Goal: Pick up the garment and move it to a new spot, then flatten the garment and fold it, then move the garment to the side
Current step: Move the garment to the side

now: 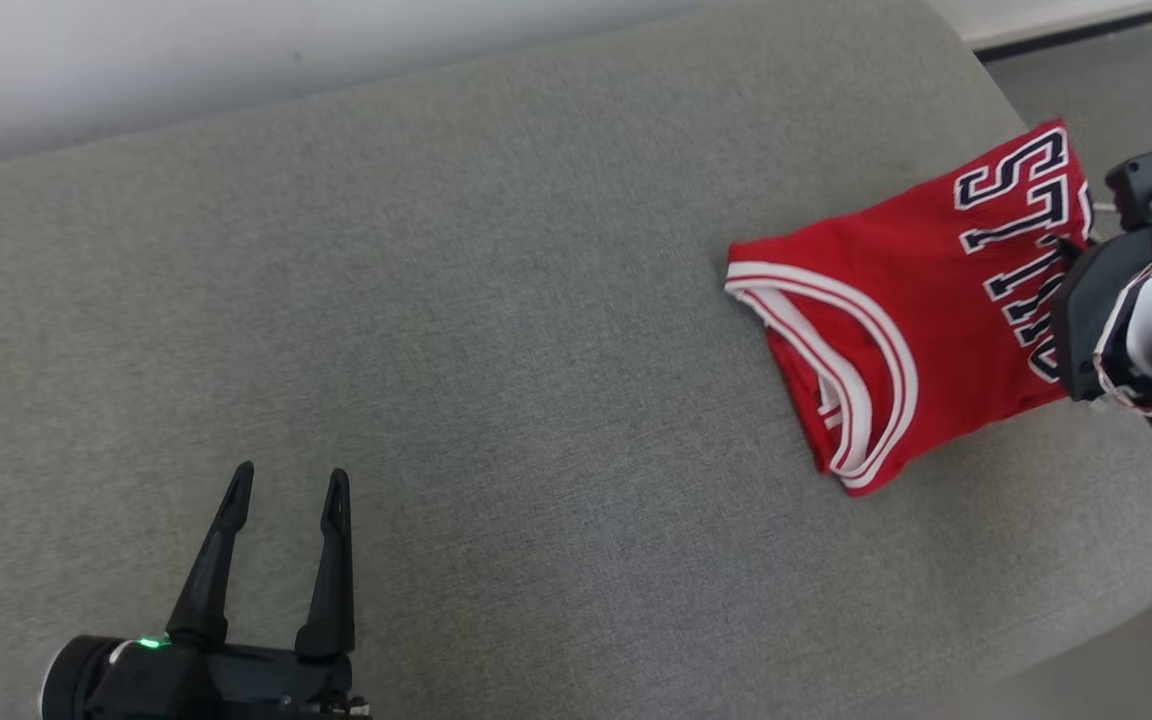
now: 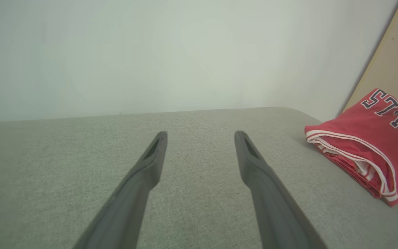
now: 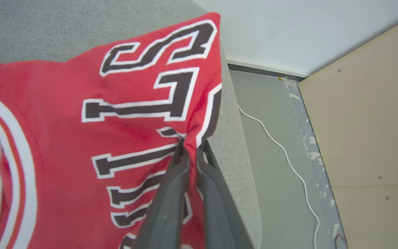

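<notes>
The red garment (image 1: 886,310) carries block lettering (image 1: 1026,235), dark with white outlines, along its 3 o'clock side in the head view. In the right wrist view the letters run from 12 o'clock toward 6 o'clock: S topmost, then L, L and part of what looks like a U, the rest covered.

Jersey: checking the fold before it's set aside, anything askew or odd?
The red jersey lies skewed near the right edge of the grey cushion; its lettered side is puckered where the jaws of the right gripper pinch it. No damage visible.
</notes>
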You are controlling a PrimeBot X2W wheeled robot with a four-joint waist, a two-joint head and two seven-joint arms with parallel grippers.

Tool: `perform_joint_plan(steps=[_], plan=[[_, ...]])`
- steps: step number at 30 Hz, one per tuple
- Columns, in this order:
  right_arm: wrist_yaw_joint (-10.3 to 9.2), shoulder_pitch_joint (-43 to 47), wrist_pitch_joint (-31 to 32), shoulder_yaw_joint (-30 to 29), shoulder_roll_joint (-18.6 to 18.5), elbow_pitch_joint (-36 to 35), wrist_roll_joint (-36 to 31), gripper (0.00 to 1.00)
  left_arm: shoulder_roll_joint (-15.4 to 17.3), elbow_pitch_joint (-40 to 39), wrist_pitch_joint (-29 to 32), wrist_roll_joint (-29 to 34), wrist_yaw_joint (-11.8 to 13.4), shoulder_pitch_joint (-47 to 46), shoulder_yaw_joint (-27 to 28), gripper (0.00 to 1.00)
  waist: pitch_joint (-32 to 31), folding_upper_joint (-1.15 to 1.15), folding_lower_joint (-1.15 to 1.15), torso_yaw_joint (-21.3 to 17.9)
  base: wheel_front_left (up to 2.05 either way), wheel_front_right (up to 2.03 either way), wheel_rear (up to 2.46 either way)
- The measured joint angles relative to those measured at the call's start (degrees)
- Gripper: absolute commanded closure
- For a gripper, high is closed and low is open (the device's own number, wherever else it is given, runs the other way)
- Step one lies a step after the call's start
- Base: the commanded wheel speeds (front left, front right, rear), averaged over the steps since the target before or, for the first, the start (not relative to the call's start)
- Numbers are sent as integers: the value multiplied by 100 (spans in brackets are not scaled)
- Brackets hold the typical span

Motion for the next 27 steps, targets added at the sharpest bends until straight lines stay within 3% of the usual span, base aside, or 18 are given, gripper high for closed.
perform_joint_plan(steps=[12, 13, 14, 15, 16, 27], plan=[[0, -502, -610, -233, -78, 508, -474, 100, 374, -319, -1, 29, -1, -261, -141, 0, 676, 0, 1, -402, 0, 0, 0], [0, -528, -668, -275, -79, 558, -534, 81, 385, -328, -1, 29, -1, -272, -144, 0, 706, 0, 1, -430, 0, 0, 0], [0, -561, -734, -321, -78, 594, -590, 47, 396, -331, -1, 29, -1, -273, -145, 0, 732, 0, 1, -455, 0, 0, 0], [0, -586, -792, -350, -73, 624, -673, 6, 407, -332, -1, 29, -1, -275, -151, 0, 755, 0, 1, -477, 0, 0, 0], [0, -598, -866, -405, -52, 662, -705, 0, 417, -334, -1, 29, -1, -279, -155, 0, 771, 0, 1, -494, 0, 0, 0], [0, -485, -1876, -576, 134, 848, -976, 0, 342, -193, -1, 63, -9, -280, -126, 0, 518, -1, -1, -304, 0, 0, 0]])
